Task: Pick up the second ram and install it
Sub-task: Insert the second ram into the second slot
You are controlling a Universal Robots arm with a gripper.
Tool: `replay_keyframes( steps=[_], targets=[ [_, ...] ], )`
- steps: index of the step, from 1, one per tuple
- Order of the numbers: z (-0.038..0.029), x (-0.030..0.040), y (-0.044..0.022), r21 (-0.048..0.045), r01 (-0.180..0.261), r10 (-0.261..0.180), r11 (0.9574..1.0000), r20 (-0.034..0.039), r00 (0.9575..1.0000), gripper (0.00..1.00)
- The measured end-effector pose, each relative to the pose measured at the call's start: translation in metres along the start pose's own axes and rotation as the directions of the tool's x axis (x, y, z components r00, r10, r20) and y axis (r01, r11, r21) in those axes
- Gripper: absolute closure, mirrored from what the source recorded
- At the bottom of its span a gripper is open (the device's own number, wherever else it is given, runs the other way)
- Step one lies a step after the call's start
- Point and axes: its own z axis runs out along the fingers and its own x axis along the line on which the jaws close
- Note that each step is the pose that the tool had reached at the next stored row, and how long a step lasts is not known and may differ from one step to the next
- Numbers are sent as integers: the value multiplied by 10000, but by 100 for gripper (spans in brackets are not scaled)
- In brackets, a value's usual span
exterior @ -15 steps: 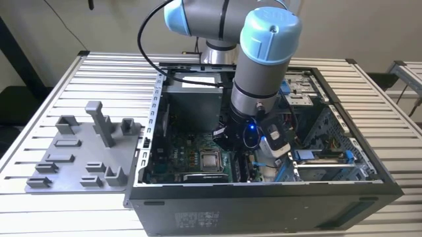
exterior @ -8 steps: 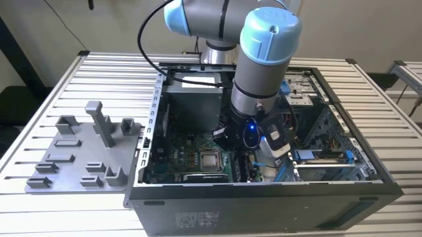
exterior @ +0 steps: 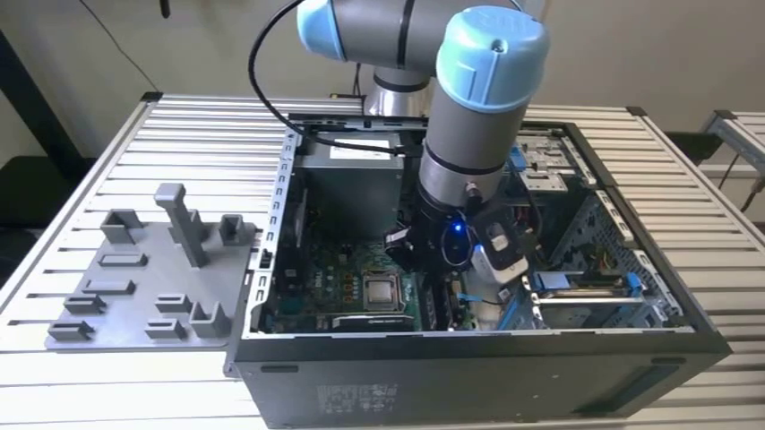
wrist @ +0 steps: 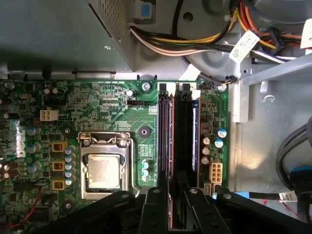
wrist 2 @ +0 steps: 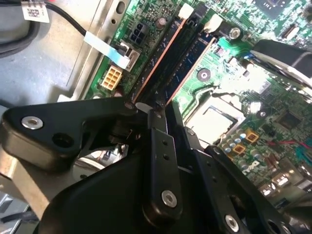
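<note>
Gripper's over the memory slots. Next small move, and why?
Probably a short, straight move up, away from the stick. The gripper sits over the middle of the memory stick, which already stands lined up in its slot on the motherboard. Whether it is fully seated cannot be told.

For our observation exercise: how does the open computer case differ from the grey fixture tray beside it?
The computer case is black, the fixture tray grey. The case is a deep box with high walls holding a motherboard; the tray is a flat plate with upright holders. The robot arm reaches into the case, not over the tray. Both sit on the slatted table.
</note>
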Motion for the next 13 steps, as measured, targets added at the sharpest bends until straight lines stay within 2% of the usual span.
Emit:
replay_keyframes(
  steps=[4, 6, 7, 10, 13],
  targets=[
    [-180, 0, 4, 1, -2, 2, 10000, -8, 10000, 78],
    [-251, 0, 5, -1, -2, 2, 10000, -16, 10000, 78],
    [-271, -2, 6, 0, -1, 1, 10000, -36, 10000, 78],
    [-273, -1, 6, -1, -2, 2, 10000, -39, 10000, 78],
    [-273, -1, 6, -1, -2, 2, 10000, -40, 10000, 89]
  ],
)
